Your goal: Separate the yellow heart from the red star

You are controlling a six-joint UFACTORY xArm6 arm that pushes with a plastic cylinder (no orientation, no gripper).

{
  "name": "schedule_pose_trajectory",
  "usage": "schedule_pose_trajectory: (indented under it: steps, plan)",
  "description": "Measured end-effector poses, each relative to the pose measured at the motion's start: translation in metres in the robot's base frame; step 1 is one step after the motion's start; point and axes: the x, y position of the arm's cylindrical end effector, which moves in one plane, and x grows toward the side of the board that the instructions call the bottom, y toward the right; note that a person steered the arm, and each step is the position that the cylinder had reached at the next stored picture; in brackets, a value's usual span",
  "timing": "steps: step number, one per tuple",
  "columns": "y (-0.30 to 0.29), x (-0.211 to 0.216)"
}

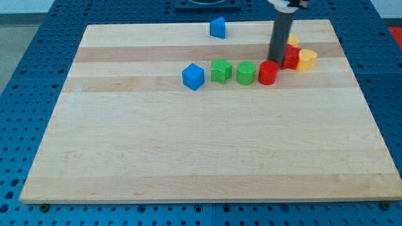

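Note:
The yellow heart lies near the view's top right, touching the right side of the red star. My tip comes down just left of the red star and just above the red cylinder. The rod hides part of the red star. A second yellow block shows just above the red star, its shape unclear.
A green cylinder, a green star and a blue cube form a row left of the red cylinder. A blue block sits at the board's top edge. The wooden board lies on a blue perforated table.

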Motion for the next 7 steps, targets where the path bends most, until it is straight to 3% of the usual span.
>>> schedule_pose_trajectory:
  steps: [3,4,5,6,7]
  plan:
    - [0.066,0.000]
    - [0.046,0.016]
    - [0.051,0.063]
    - [0.130,0.072]
    - [0.192,0.051]
